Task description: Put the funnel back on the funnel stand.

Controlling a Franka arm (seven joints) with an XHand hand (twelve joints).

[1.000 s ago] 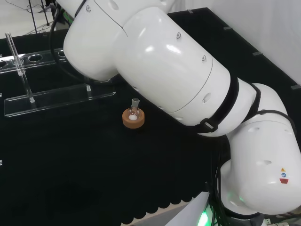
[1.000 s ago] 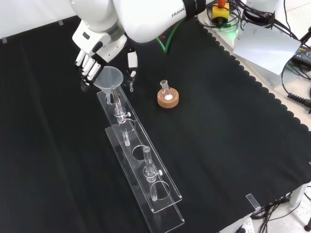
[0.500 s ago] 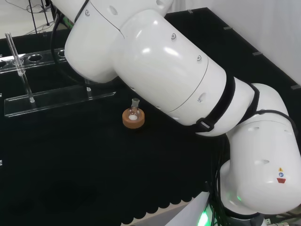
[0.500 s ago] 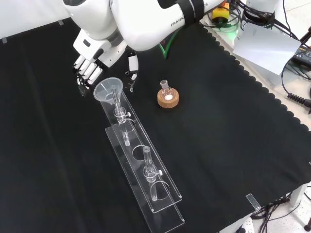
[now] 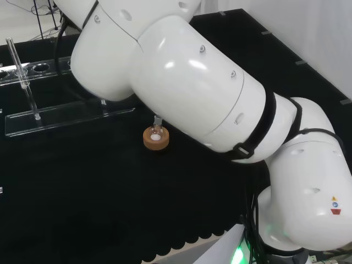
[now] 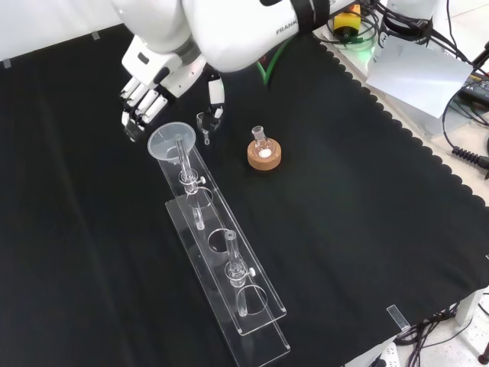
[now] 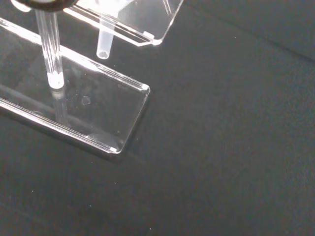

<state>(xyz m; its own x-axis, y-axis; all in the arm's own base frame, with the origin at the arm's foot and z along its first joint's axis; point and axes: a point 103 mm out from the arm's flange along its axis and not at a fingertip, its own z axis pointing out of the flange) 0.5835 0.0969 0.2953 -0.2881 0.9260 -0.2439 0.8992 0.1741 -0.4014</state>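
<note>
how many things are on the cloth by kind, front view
funnel: 1, sitting in the end hole of the stand
clear funnel stand: 1
small flask: 1
cork ring: 1, under the flask
total: 4
The hand hovers just beyond the funnel, holding nothing.

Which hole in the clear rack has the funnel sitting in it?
The end hole nearest the hand, at the rack's upper end in the front view. The funnel stands upright there, its stem through the shelf; the holes farther down look empty.
</note>
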